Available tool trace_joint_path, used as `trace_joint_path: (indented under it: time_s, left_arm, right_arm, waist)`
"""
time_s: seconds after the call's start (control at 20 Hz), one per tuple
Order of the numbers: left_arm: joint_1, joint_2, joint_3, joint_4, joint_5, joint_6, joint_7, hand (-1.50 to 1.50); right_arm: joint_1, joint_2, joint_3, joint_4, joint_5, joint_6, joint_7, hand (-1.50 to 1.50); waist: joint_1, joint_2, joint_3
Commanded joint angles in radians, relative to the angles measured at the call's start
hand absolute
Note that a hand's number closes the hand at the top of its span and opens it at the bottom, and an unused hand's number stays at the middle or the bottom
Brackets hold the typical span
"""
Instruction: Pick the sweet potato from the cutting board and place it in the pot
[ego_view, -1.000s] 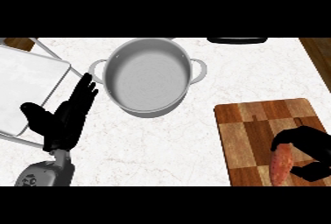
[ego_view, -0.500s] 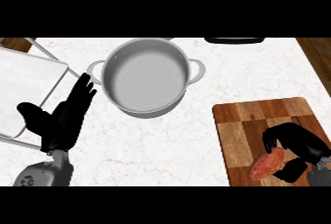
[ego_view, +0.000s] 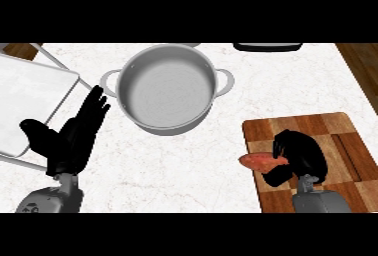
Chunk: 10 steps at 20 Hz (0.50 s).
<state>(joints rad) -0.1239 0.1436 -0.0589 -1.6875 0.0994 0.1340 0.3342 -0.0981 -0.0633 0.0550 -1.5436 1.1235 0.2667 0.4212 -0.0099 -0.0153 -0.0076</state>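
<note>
— Well, how much of the sweet potato (ego_view: 258, 161) shows?

— Most of it, orange-pink and mottled — the rest is hidden under the right hand (ego_view: 299, 156), whose fingers are curled round it at the left edge of the wooden cutting board (ego_view: 325, 131). Whether it touches the board, I cannot tell.

— And the pot (ego_view: 167, 89)?

— Round grey metal with two side handles, on the white marbled counter (ego_view: 184, 165), well apart. The left hand (ego_view: 68, 139) rests open, fingers straight, partly covering a white tray (ego_view: 29, 95).
</note>
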Motion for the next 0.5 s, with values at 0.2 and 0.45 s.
trace_joint_path:
  time_s: [0.2,0.45]
  left_arm:
    - [-0.010,0.010,0.005,0.023,0.002,-0.017,-0.006,0.00]
    - [-0.011,-0.007,-0.011,0.009,-0.008,-0.012,-0.014,0.00]
  right_arm:
    - [-0.128,0.062,0.335,-0.261,0.147,-0.102,0.599,1.50]
    - [-0.318,0.063,0.539,-0.368,0.210,-0.052,0.862,1.50]
  waist:
    - [0.016,0.001,0.004]
    - [0.026,0.007,0.005]
